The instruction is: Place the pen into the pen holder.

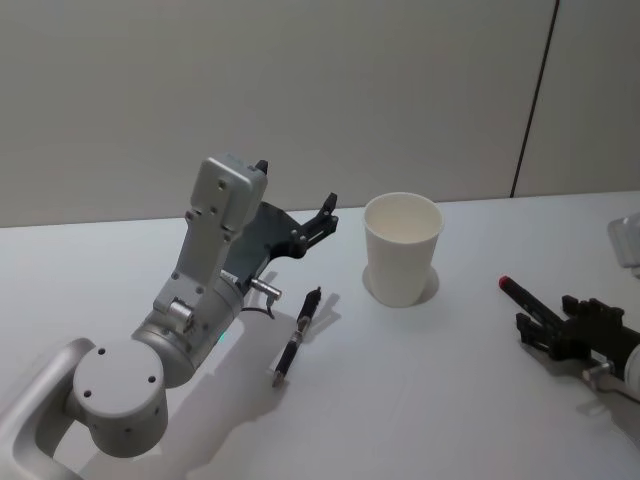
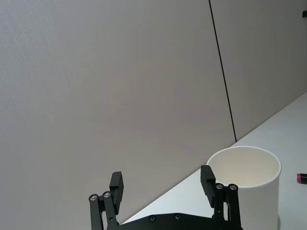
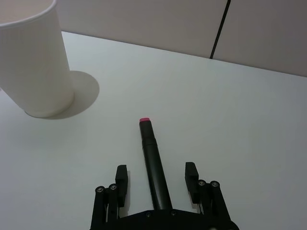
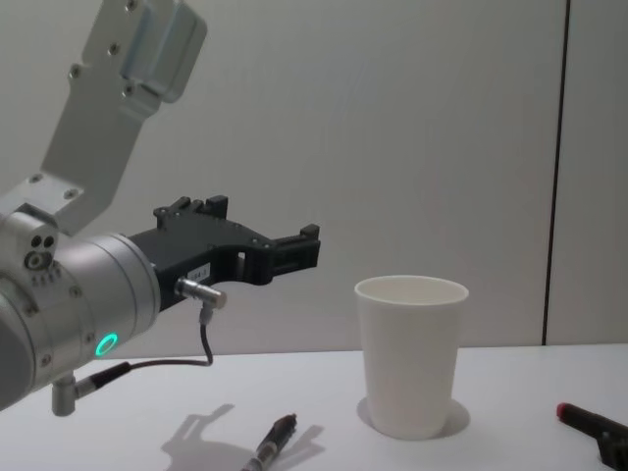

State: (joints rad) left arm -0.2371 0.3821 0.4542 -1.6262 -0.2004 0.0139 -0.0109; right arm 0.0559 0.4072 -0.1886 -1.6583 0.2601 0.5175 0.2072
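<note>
Pen holder (image 1: 402,250) upright on table (image 1: 420,400) | pen (image 1: 298,338) lying left of it | left pincer (image 2: 162,177) released, aloft | right pincer (image 3: 156,173) released

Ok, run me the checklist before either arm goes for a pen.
1. Pen holder upright, mouth open: ok.
2. Nothing sticking out of the holder: ok.
3. Left gripper open, empty, raised above the table beside the holder: ok.
4. Black pen lying flat on the table near the left arm, untouched: ok.
5. Right gripper low at the table, open, one finger on each side of the red-tipped pen: ok.
6. Grip on either pen: not ok, neither is held yet.
</note>
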